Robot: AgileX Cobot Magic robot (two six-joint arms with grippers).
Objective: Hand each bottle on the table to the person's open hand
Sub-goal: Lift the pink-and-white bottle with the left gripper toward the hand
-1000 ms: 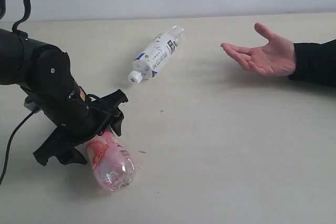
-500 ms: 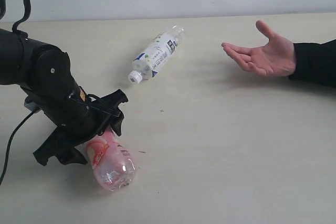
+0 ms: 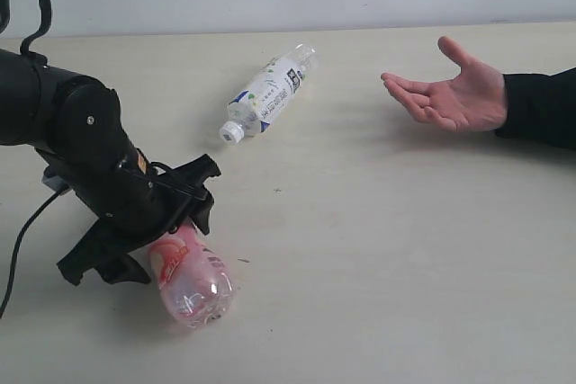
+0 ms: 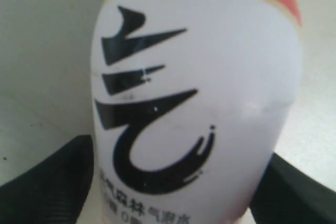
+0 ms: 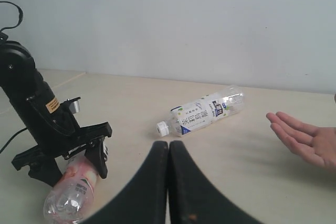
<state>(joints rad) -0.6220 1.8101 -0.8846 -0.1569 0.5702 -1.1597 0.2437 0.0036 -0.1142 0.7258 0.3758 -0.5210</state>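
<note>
Left gripper (image 3: 153,231) is open around the pink bottle (image 3: 189,276). Wrist view is showing both jaws open on either side of it, label filling the frame. It's not squeezing yet. Bottle is lying on its side on the table (image 3: 378,249), well apart from the open hand (image 3: 459,96). Its clear base end is sticking out past the jaws and the cap end is hiding under the arm. Right gripper (image 5: 168,148) is sitting fully closed, holding nothing, also well apart from the hand.

White-label bottle (image 3: 268,92) is lying between the pink one and the hand, nearer the hand, cap pointing away from it. Only these two are showing.

Reading this as jaws in position, grasp and lift pending. Doing it well:
- Plastic is looking thin and empty, likely flexing, so going modest on squeeze and watching for slip as it's leaving the table.
- Lifting straight up first, then swinging toward the hand, passing above the white-label bottle, not through it.
- Presenting it low and lengthwise over the palm, and releasing only once it's resting there.
- Hand is tilting, palm half up, and a round bottle could be rolling off. Aiming for the palm's hollow, not the fingers.
</note>
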